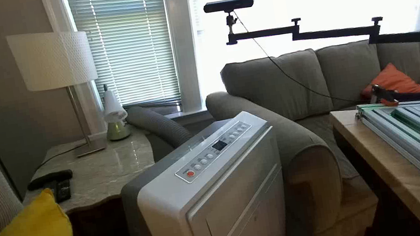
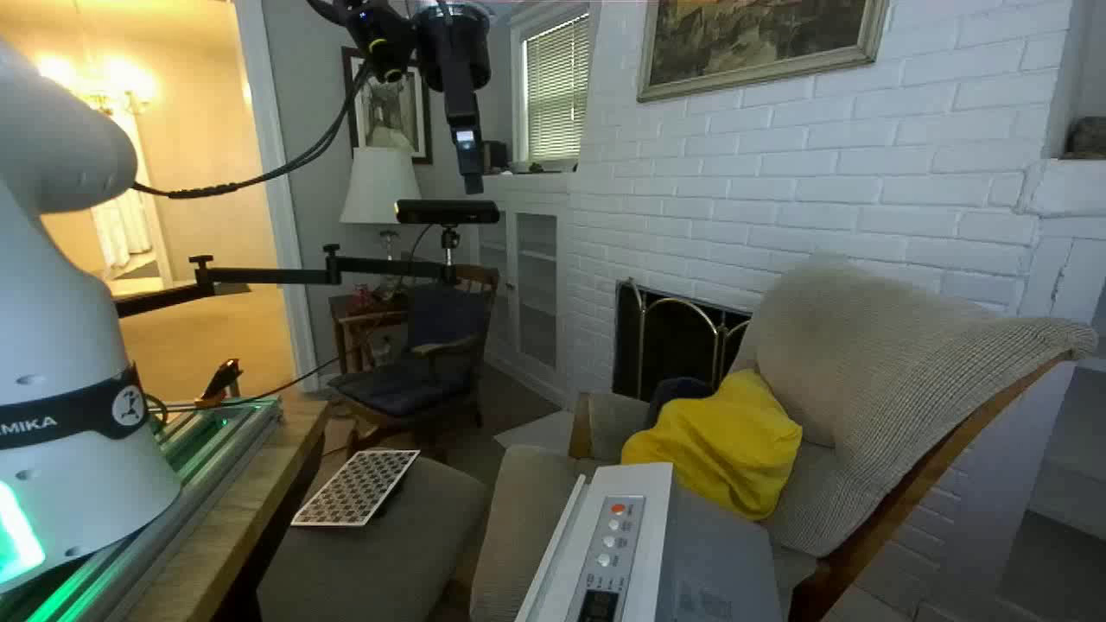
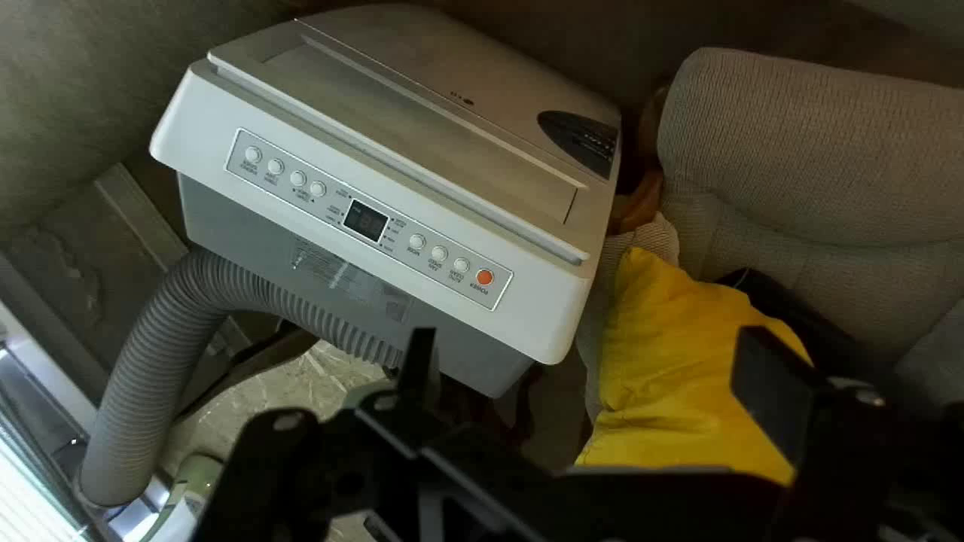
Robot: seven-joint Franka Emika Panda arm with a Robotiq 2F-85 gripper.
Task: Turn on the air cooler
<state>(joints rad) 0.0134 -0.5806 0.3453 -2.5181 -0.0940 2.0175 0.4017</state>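
Observation:
The white air cooler [image 1: 244,208] stands between a side table and a sofa; it also shows in an exterior view [image 2: 650,497] and the wrist view [image 3: 407,128]. Its control strip has several white buttons, a small display [image 3: 365,220] that looks dark, and an orange POWER button [image 3: 484,277], also in both exterior views [image 1: 190,173] [image 2: 618,509]. My gripper [image 3: 595,373] is open and empty, with its fingers wide apart. It hangs pointing down, high above the cooler's level, in an exterior view [image 2: 472,183]. It touches nothing.
A yellow cushion [image 3: 678,361] lies on the armchair [image 2: 864,371] beside the cooler. A grey ribbed hose [image 3: 143,406] runs from the cooler's back to the window. A camera on a black arm [image 2: 448,212] stands near the gripper. A lamp [image 1: 53,60] stands on the side table [image 1: 128,159].

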